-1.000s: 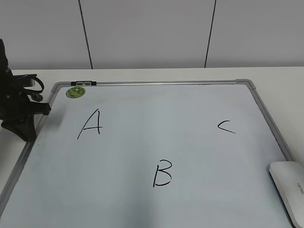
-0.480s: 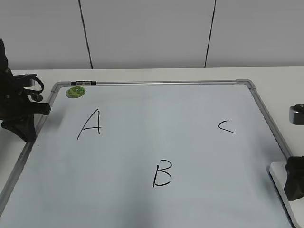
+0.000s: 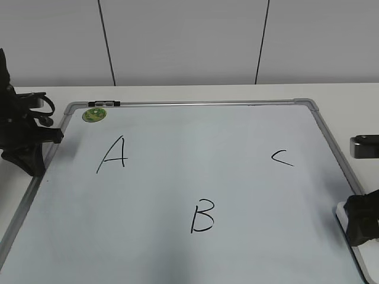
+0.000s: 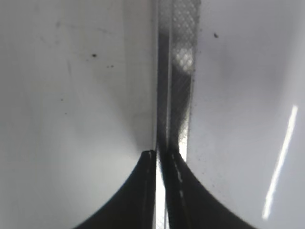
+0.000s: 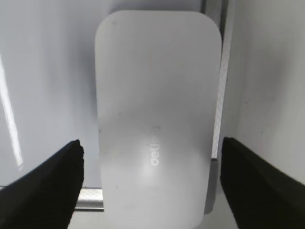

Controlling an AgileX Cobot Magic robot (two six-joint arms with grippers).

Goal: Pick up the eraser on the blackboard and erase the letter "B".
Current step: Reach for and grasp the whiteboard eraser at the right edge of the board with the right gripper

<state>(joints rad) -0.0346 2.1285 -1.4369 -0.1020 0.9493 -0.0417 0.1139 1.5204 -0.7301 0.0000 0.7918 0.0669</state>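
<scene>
far left: left tool (image 3: 26,155) parked at the whiteboard (image 3: 195,105) left frame rail, tips pressed together in the left wrist view (image 4: 162,157), pinching nothing visible, well apart from every task thing. no use for the coming grab, judging by where the eraser lies.

moving right across the board: black "a" (image 3: 113,154) upper left, then the letter "b" (image 3: 202,216) low and near the middle, then "c" (image 3: 282,157) toward the right edge. all three strokes whole; nothing wiped yet.

far right: eraser (image 5: 157,119) lying flat at the board's lower right corner, overlapping the frame rail, mostly hidden behind the arm in the exterior view. right tool (image 5: 151,181) directly above it, spread wide, one dark finger (image 5: 45,186) off each long side, neither touching. long axis of the eraser running straight away from the wrist camera, so the short width sits squarely between the fingers. aligned already, probably needing only a descent and a squeeze. after the lift, "b" lies to the left of the eraser, with "c" farther up the board near the sweep path, so worth keeping clear of it.
</scene>
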